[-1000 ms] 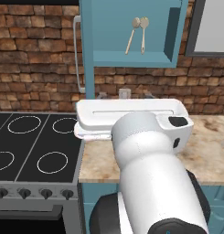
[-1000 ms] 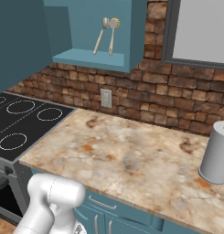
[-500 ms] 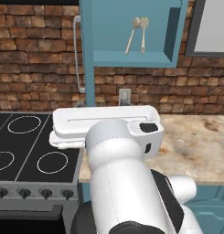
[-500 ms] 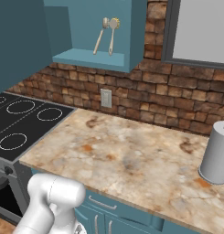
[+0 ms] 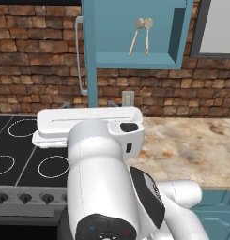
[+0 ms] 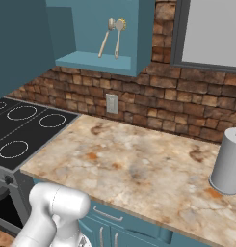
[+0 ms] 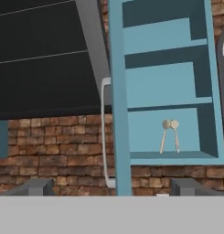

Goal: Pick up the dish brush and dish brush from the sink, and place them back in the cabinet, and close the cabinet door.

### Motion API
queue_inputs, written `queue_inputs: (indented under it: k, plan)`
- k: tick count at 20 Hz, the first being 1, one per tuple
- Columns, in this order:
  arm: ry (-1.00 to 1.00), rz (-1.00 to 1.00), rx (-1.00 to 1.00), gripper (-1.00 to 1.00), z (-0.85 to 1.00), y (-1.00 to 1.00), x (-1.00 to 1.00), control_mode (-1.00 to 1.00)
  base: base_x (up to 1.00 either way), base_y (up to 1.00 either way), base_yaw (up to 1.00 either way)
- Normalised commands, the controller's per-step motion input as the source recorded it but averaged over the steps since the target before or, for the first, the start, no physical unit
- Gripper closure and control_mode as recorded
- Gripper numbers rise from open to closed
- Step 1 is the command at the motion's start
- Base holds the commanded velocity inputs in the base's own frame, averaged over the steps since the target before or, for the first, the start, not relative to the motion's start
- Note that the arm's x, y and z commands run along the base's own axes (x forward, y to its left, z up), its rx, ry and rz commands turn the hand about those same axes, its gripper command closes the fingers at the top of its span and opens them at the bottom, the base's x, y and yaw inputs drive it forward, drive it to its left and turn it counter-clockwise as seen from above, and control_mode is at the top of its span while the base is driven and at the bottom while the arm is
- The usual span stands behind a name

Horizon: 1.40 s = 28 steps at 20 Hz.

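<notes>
Two dish brushes stand side by side in the open cabinet (image 5: 111, 37), leaning on its back wall: one brush (image 5: 135, 40) and the other (image 5: 147, 35). They show again in the right base view (image 6: 106, 41) (image 6: 117, 41) and in the hand view (image 7: 164, 137) (image 7: 176, 137). The cabinet door (image 5: 90, 70) stands swung out, edge-on, its silver bar handle (image 5: 79, 56) facing left. My gripper (image 7: 112, 188) is open and holds nothing; it points at the door's edge (image 7: 119, 114), below and in front of it. The sink is out of view.
A black stovetop (image 5: 22, 154) with white rings lies to the left, beside a marbled counter (image 6: 138, 164). A grey paper towel roll stands at the counter's right. A wall outlet (image 6: 111, 102) sits on the brick backsplash. A dark hood (image 7: 45, 55) hangs left of the door.
My hand has swung left over the counter's edge toward the stove side. Both brushes and the door have stayed put.
</notes>
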Motion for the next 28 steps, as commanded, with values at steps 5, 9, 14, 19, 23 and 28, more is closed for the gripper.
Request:
queue_inputs:
  k: [5, 9, 14, 19, 23, 28]
  plan:
    - [0.0, -0.07, 0.0, -1.0, 0.0, 0.05, 0.14, -1.0, 0.0, 0.0, 0.0]
    - [0.0, -0.11, 0.0, -1.0, 0.0, 0.06, 0.18, -1.0, 0.0, 0.0, 0.0]
    - [0.0, -0.13, 0.0, -1.0, 0.0, 0.08, 0.19, -1.0, 0.0, 0.0, 0.0]
    - [0.0, -0.13, 0.0, -1.0, 0.0, 0.13, 0.2, -1.0, 0.0, 0.0, 0.0]
    - [0.0, -0.13, 0.0, -1.0, 0.0, 0.1, 0.28, -1.0, 0.0, 0.0, 0.0]
    - [-0.02, -0.12, 0.0, -1.0, -0.01, 0.09, 0.29, -1.0, 0.0, 0.0, 0.0]
